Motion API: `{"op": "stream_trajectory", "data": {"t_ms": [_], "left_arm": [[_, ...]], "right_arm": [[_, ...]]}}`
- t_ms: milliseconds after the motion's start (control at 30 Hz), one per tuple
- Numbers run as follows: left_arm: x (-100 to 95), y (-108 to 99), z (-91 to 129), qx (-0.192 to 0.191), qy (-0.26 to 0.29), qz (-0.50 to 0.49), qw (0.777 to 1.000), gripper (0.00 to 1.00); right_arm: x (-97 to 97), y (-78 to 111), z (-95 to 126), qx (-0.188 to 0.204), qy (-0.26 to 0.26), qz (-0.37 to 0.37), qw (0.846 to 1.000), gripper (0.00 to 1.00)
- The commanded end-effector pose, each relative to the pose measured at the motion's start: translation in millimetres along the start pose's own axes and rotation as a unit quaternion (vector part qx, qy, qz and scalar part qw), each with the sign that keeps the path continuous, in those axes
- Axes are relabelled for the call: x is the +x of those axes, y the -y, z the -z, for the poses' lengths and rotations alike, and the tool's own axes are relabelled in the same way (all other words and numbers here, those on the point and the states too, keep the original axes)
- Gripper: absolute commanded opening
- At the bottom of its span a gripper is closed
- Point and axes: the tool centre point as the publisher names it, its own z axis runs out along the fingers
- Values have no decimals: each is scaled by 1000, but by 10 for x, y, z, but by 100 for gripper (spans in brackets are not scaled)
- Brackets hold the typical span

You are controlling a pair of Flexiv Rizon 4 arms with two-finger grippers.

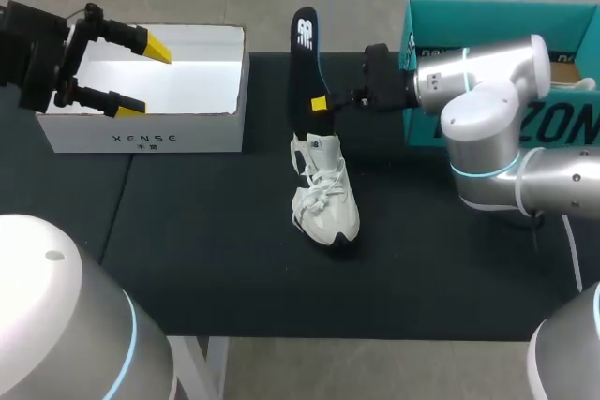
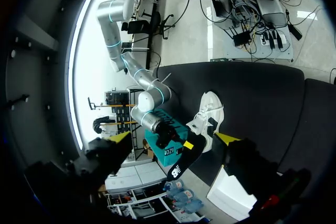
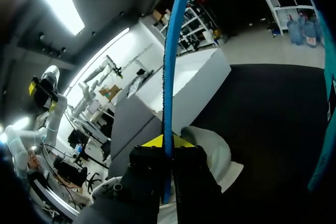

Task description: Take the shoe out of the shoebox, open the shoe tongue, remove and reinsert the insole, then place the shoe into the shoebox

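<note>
Right claw (image 1: 319, 105), over the surface (image 1: 206, 250) where the teal shoebox (image 1: 497, 21) sits beside the taken-out shoe (image 1: 326, 199), pinches the pulled-out insole (image 1: 303, 53) just above that shoe, so both must go back; left claw (image 1: 145, 79) gapes wide, far from it.

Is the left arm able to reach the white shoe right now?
Probably yes. The left gripper hangs open at the white box, and only bare table lies between it and the shoe.
</note>
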Motion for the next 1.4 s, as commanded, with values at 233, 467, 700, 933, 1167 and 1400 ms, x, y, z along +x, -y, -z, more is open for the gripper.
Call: {"op": "stream_trajectory", "data": {"t_ms": [233, 467, 700, 933, 1167, 1400], "left_arm": [[-4, -10, 0, 1, -2, 0, 1000, 100], [-4, -10, 0, 1, -2, 0, 1000, 100], [-4, -10, 0, 1, -2, 0, 1000, 100], [-4, -10, 0, 1, -2, 0, 1000, 100], [-4, -10, 0, 1, -2, 0, 1000, 100], [-4, -10, 0, 1, -2, 0, 1000, 100]], "right_arm": [[13, 162, 23, 13, 14, -20, 1000, 0], [43, 261, 36, 20, 17, -32, 999, 0], [10, 317, 14, 19, 16, -53, 998, 0], [-51, 140, -2, 28, 17, -46, 998, 46], [-132, 68, 9, 20, 35, -47, 998, 6], [-54, 129, 43, 42, 35, -54, 997, 0]]}}
